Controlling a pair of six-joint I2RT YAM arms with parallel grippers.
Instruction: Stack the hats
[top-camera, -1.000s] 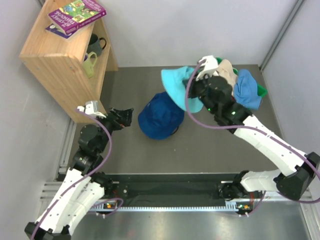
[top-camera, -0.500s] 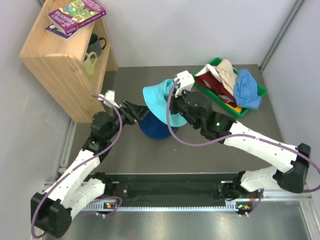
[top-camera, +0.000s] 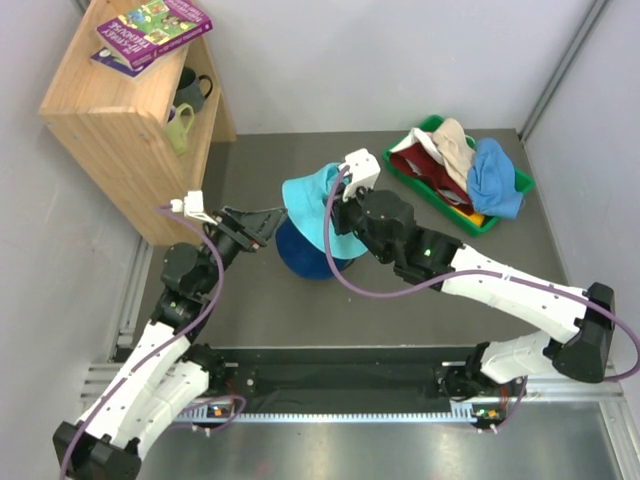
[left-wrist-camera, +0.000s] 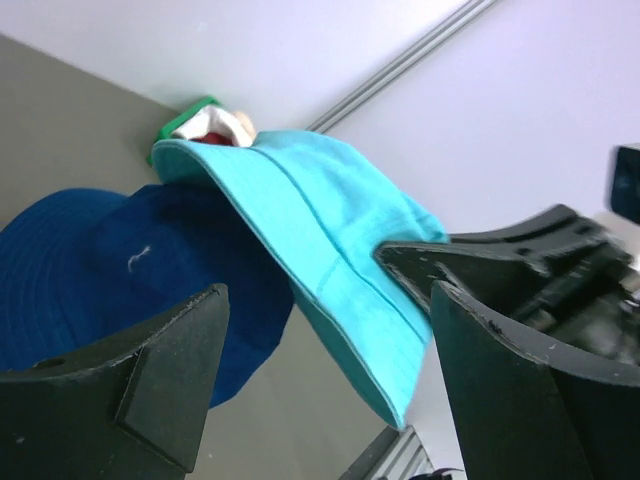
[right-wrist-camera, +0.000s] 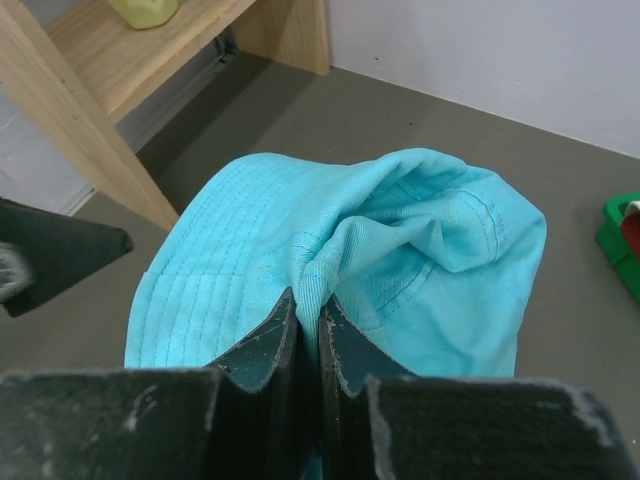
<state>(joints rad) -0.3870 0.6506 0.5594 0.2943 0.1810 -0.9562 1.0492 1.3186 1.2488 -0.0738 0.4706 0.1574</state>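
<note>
The right tool is clamped on a fold in the crown of the teal hat, its two fingers pressed together with cloth between them. That hat hangs at the centre of the top view, draped over the upper right part of the dark blue hat, which lies flat on the desk (whether the two hats touch cannot be told). The left tool stands with its fingers wide apart and nothing between them, just left of both hats and pointing at them.

At the upper right of the top view a green tray holds more hats in a heap: a beige hat, a light blue hat, a dark red hat and a sliver of yellow hat.

At the upper left, a wooden shelf carries books on top. Their covers bear lettering too small to read. Below sit a dark mug and a yellow-green mug.
</note>
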